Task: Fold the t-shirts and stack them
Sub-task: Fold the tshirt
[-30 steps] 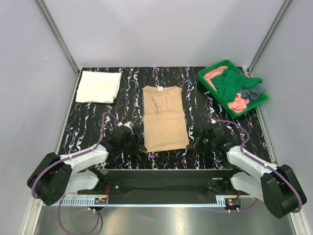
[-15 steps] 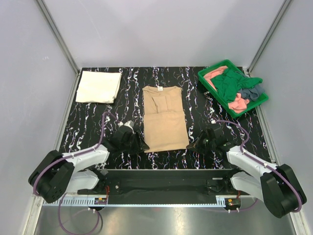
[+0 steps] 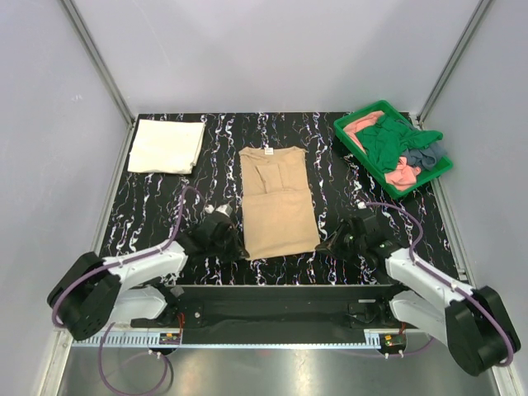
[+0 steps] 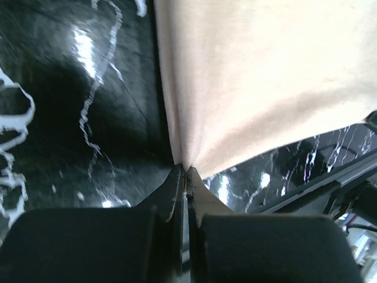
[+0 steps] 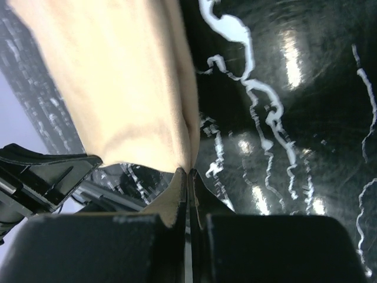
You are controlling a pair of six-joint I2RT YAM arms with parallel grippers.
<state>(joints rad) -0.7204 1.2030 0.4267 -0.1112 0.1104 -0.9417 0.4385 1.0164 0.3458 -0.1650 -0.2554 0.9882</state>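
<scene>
Marbled surface (image 3: 330,186): left end effector (image 4: 186,172), just snapped shut, is pinching the tan t-shirt (image 3: 276,202) at 7 o'clock; right end effector (image 5: 188,172) is pinching its 5 o'clock corner, enabling the fold.

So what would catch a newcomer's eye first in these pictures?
A tan t-shirt, folded long, lies in the middle, with the left fingers and right fingers each shut on a near corner. At back right a green tray holds a heap of shirts; a cream-white shirt lies folded at back left.
</scene>
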